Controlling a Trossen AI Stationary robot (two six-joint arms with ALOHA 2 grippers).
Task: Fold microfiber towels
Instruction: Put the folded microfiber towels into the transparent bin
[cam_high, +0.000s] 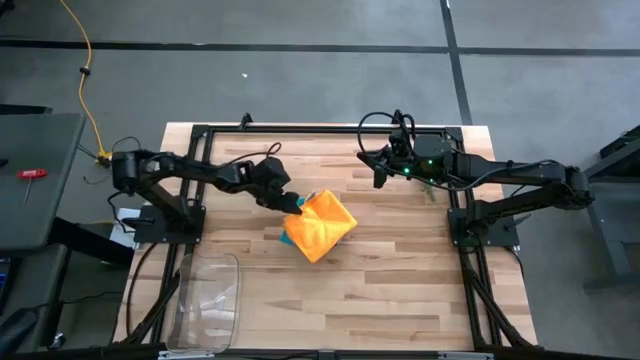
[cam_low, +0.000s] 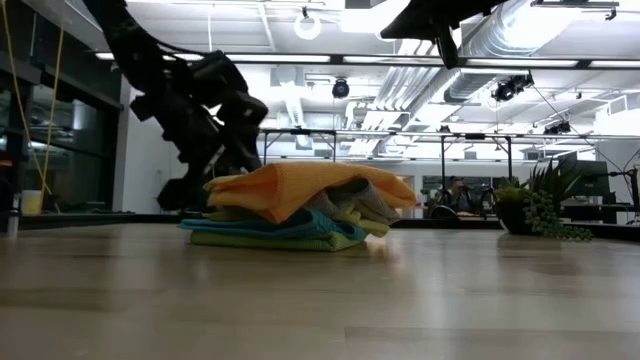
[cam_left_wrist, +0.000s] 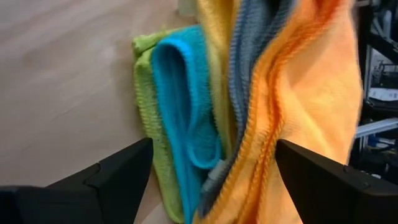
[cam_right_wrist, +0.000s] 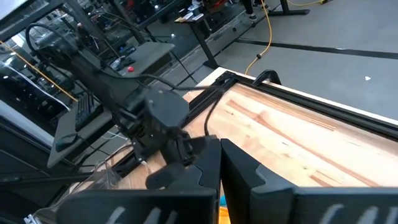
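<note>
Left gripper (cam_left_wrist: 211, 168) gapes wide around towel stack (cam_left_wrist: 249, 93)

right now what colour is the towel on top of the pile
Orange top towel, clearest in the high view.

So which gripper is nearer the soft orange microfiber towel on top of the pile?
Left. The left gripper is open at the orange towel's edge; the right gripper hangs shut, apart, toward the table's far side.

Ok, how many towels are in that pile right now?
5, all in one stack mid-table: lime green towel at the bottom, teal towel on it, then yellow towel, grey towel, and orange towel draped on top. More could hide underneath.
</note>
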